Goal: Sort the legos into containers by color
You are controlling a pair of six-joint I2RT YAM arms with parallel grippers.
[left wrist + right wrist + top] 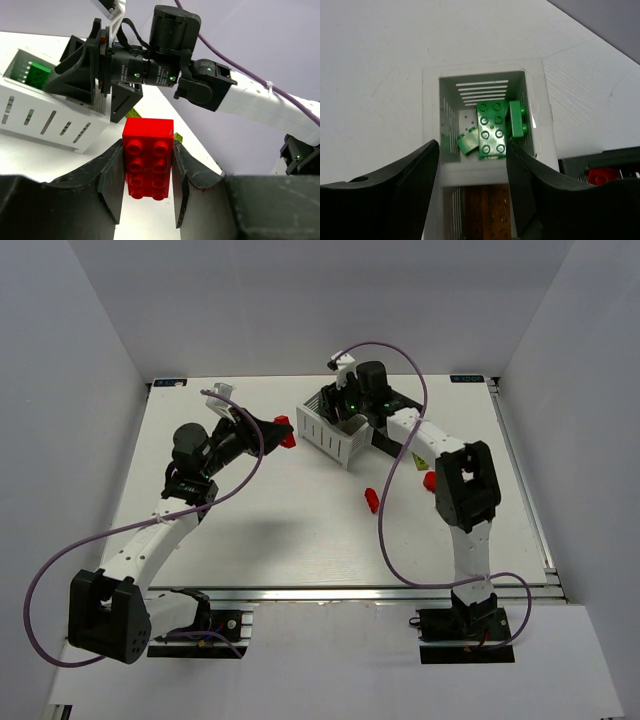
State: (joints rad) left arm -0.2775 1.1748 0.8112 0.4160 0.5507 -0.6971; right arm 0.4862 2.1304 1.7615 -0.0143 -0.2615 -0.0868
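Note:
My left gripper (pixel 148 172) is shut on a red brick (pixel 148 155) and holds it above the table, left of the white bin (pixel 335 440); from above the brick (pixel 285 430) shows at the fingertips. My right gripper (pixel 472 165) hangs open and empty right over the white bin (pixel 431 100). Its far compartment holds three green bricks (pixel 492 130). The near compartment holds an orange-brown plate (pixel 487 210). A black bin (pixel 580 165) beside it contains a red brick (pixel 602 176).
Two loose red bricks (pixel 371 500) (pixel 430 480) lie on the table near the right arm. A small yellow-green piece (pixel 178 137) lies on the table beyond the held brick. The right arm's wrist (pixel 165 55) hangs over the white bin (pixel 45 120).

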